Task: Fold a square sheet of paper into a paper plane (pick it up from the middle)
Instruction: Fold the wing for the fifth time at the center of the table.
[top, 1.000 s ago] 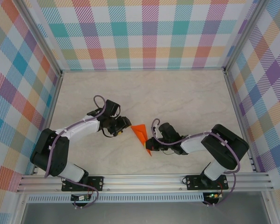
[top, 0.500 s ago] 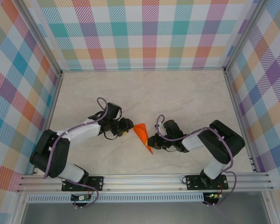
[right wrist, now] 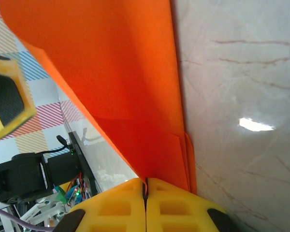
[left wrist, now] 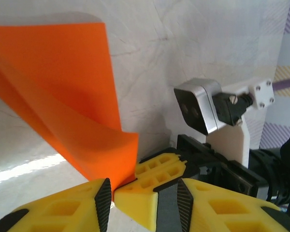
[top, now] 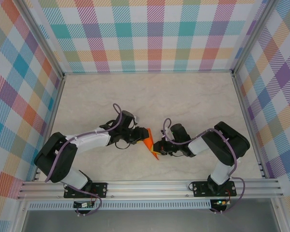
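The bright orange paper plane [top: 148, 140] stands up on edge off the table between the two grippers, its folded layers fanning out wide in the left wrist view [left wrist: 63, 96]. My right gripper [top: 156, 146] is shut on its lower edge, and the paper [right wrist: 121, 72] rises from the closed yellow jaws [right wrist: 146, 186]. My left gripper [top: 139, 136] is open at the plane's left side. Its two black pads [left wrist: 104, 200] straddle the paper's corner and the right gripper's yellow fingertips [left wrist: 157, 174]. One left finger [right wrist: 7, 101] shows beyond the paper.
The pale marble-look table [top: 183, 96] is boxed in by plaid walls [top: 154, 34] on three sides. An aluminium rail [top: 150, 186] with both arm bases runs along the near edge. The right wrist camera housing [left wrist: 198, 108] sits close behind the fingers.
My left gripper has slid right and slightly nearer until its jaws reach the plane. The right gripper has kept its grip, tilting the plane more upright.
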